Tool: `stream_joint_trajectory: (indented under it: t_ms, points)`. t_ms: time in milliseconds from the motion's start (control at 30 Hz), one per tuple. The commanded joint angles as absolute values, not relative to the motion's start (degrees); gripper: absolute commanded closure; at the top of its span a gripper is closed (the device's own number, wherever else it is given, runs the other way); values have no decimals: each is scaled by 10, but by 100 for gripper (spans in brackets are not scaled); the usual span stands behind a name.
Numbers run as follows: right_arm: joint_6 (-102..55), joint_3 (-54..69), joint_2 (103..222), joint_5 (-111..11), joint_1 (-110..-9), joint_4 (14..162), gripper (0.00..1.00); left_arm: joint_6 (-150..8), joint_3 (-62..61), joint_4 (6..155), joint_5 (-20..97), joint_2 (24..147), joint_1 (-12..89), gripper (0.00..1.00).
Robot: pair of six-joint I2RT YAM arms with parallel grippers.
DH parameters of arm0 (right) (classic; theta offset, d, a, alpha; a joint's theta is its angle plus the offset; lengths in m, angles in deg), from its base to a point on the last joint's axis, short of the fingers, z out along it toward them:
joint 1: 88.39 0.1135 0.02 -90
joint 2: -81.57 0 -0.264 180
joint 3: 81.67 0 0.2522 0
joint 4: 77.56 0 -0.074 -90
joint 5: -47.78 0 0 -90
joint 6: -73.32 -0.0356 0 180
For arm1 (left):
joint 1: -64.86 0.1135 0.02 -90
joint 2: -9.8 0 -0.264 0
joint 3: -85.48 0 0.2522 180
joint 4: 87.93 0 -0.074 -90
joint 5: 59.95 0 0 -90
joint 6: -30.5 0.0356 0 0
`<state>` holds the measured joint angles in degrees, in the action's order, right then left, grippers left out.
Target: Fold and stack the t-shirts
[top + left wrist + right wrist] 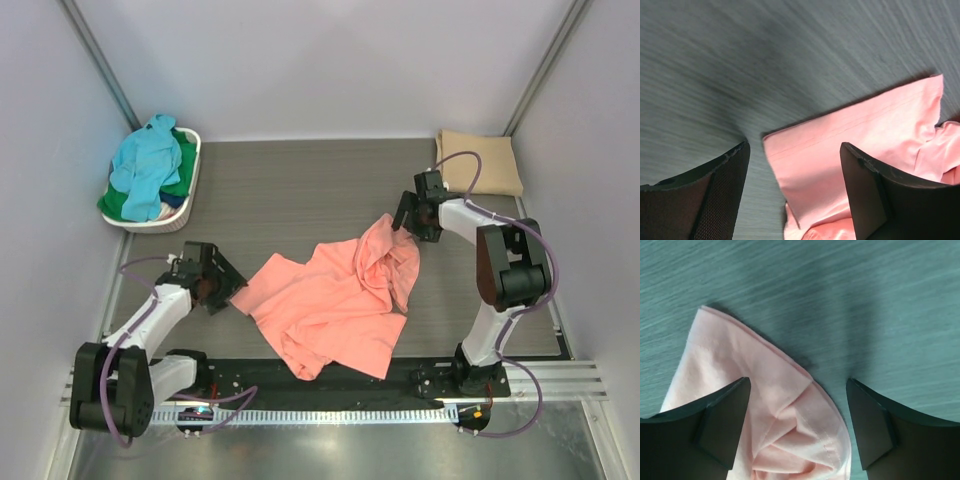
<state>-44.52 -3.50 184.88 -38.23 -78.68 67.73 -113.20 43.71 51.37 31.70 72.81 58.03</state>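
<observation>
Currently the salmon-pink t-shirt (335, 305) lies with edges between both arms' released, spread jaws.

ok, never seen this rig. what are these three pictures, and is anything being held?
Two robot arms are bolted at the near edge of a table. The wide picture looks down from above and behind them; the other two come from a camera on each wrist, its dark fingers showing. A crumpled salmon-pink t-shirt lies between the arms. The left gripper and right gripper are both open over its edges, holding nothing. A folded tan t-shirt sits far right; a white laundry basket far left holds a light blue garment and green cloth.
</observation>
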Motion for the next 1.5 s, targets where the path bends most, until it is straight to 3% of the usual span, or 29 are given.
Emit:
stream_joint_trajectory:
  t_ms: [0,300,333,433,467,500,567,833,1033,1467]
  points:
    - [-442,-15,1880,-394,-787,725,23,-1127,454,556,323,766,570,26]
    - [-452,-35,1895,-446,-787,755,56,-1150,469,597,325,786,530,36]
    - [-450,-34,1898,-449,-787,755,64,-1152,469,606,325,791,526,38]
    - [-442,-25,1909,-470,-787,756,80,-1158,472,627,325,812,514,54]
    - [-438,-23,1910,-474,-787,756,84,-1158,472,631,328,816,512,72]
    - [-437,-22,1912,-482,-787,758,88,-1155,472,635,330,816,512,84]
    - [-434,-22,1908,-486,-787,758,97,-1149,463,636,333,812,511,100]
    - [-433,9,1820,-478,-810,737,99,-1087,317,475,251,734,520,100]
    - [-433,42,1694,-455,-847,691,99,-1022,196,393,246,697,590,100]
    - [-423,7,1519,-425,-862,656,99,-973,117,380,265,658,604,100]
